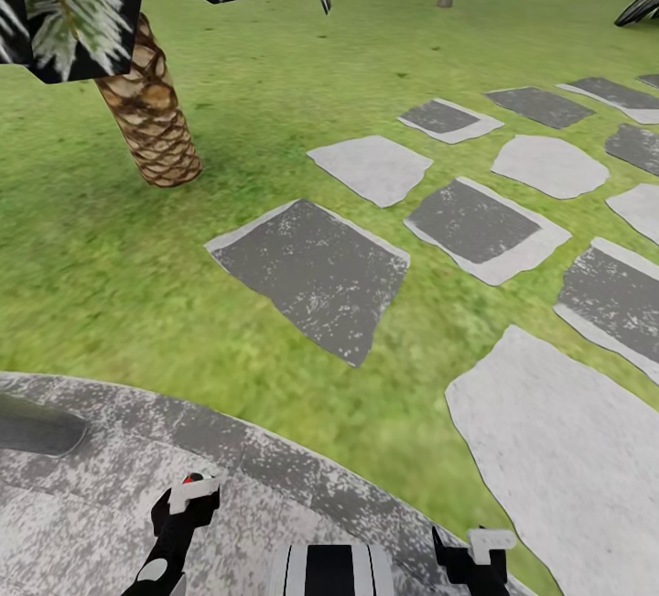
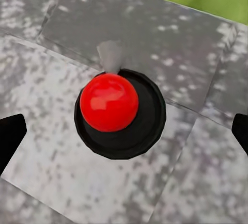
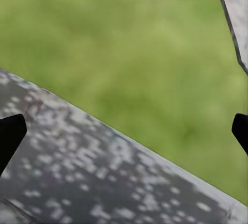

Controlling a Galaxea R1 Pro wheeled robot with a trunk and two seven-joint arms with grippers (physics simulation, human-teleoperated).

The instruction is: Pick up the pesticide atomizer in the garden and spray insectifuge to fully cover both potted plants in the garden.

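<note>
Robot is parked at the paved patio [image 1: 110, 449] edge, facing lawn [image 1: 91, 285] and stepping stones [image 1: 316, 271]; left end effector [image 2: 124, 131] and right end effector [image 3: 124, 131] are held low, fingers spread, empty, likely for travel; atomizer is beneath the left end effector, potted plants are not located.

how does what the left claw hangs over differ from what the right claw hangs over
The left claw hangs over speckled grey paving, with a red ball on a black disc beneath it. The right claw hangs over the patio's edge, with green lawn beyond. Both claws are open and empty.
</note>
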